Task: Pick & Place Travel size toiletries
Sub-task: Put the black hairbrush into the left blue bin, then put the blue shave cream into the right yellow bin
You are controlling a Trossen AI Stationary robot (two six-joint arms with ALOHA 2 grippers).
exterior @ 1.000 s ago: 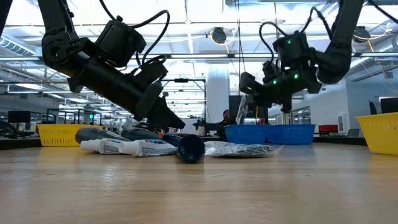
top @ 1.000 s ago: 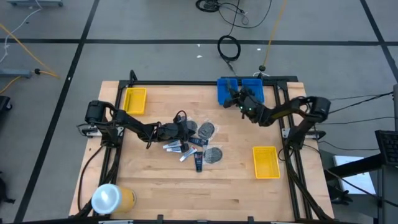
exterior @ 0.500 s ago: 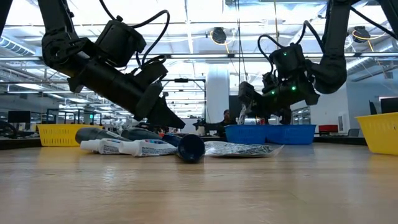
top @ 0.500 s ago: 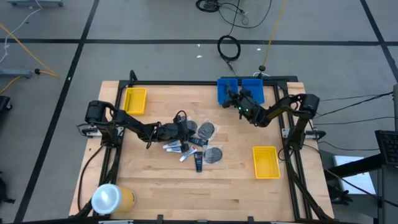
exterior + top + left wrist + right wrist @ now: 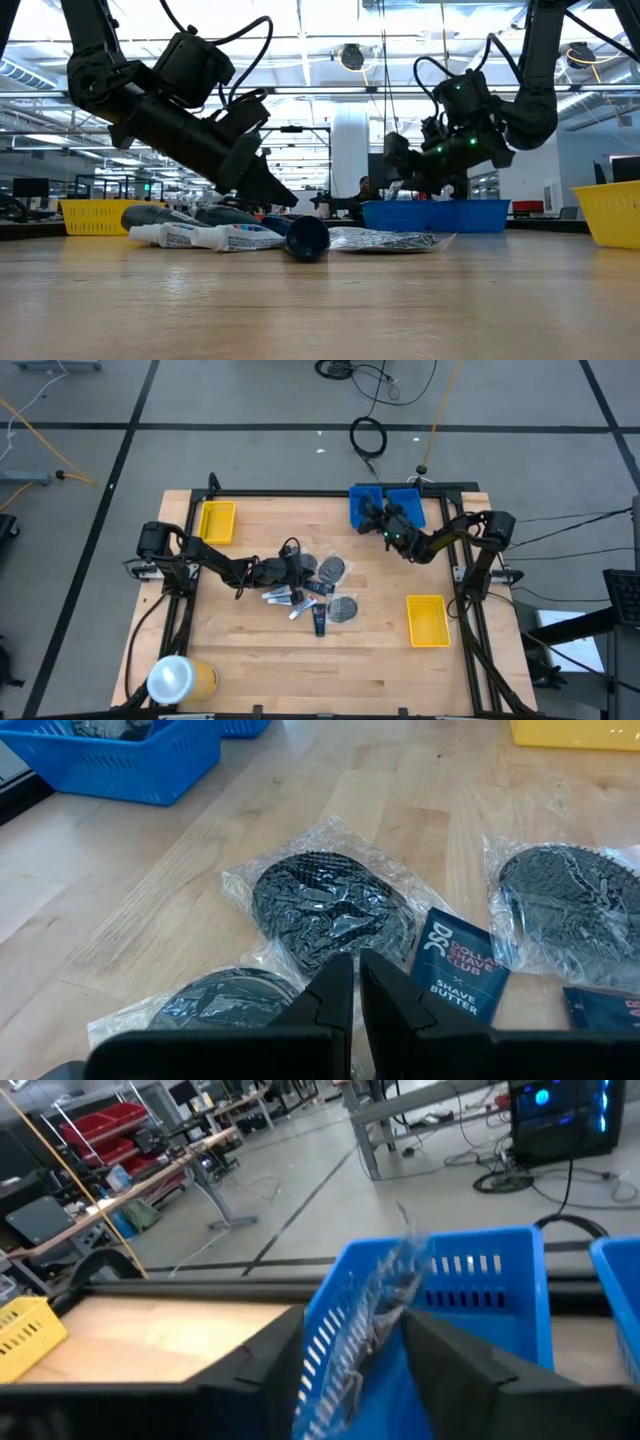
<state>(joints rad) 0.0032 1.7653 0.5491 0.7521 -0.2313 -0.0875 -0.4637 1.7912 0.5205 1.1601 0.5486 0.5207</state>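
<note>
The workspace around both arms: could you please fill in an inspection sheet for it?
Surface: pale wooden table.
Job's things: bagged round grey discs, white tubes and dark mini bottle clustered mid-table.
Clutter: big yellow roll at one corner; two yellow bins; blue bins.
Grippers: left gripper shut, low over the discs; right gripper open above the blue bin, clear bag between its fingers.
Cables: black coil on floor.
Surroundings: workshop benches.
</note>
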